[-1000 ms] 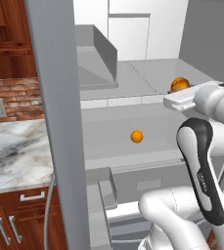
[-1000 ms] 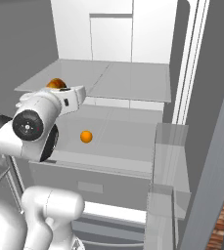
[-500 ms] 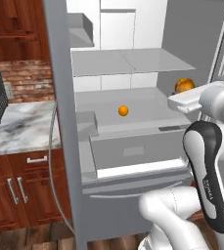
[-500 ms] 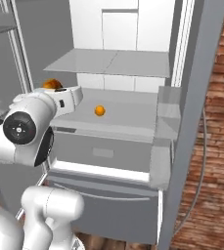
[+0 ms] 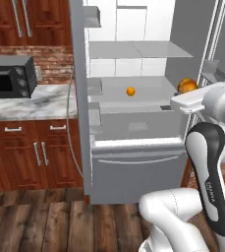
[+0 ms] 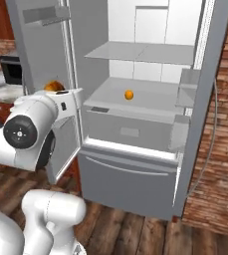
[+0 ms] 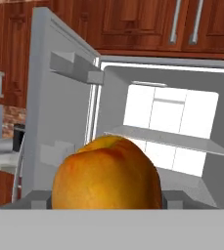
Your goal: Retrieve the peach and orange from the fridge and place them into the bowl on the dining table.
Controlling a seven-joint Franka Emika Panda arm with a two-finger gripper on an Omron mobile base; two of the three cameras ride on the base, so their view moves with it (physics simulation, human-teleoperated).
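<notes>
The peach [image 7: 107,173], reddish-tan with a yellow top, sits between my fingers, and the gripper [image 7: 107,197] is shut on it. From the base cameras the peach [image 5: 187,85] [image 6: 53,85] peeks over the white hand, held in the air in front of the fridge [image 5: 138,167] [image 6: 130,174]. Both fridge doors stand wide apart. The orange [image 5: 130,91] [image 6: 129,94] rests on the lower grey shelf, well away from the hand. The bowl and the dining table are out of view.
Left of the fridge a marble counter [image 5: 35,106] carries a black microwave [image 5: 8,76] over reddish wood cabinets [image 5: 30,152]. A brick wall [image 6: 225,149] lies to the right. Wood floor [image 5: 45,221] stretches between me and the fridge.
The whole picture has shifted: the base has backed away from the fridge, which now looks smaller and shows its lower drawer and the floor. The peach stays in the gripper.
</notes>
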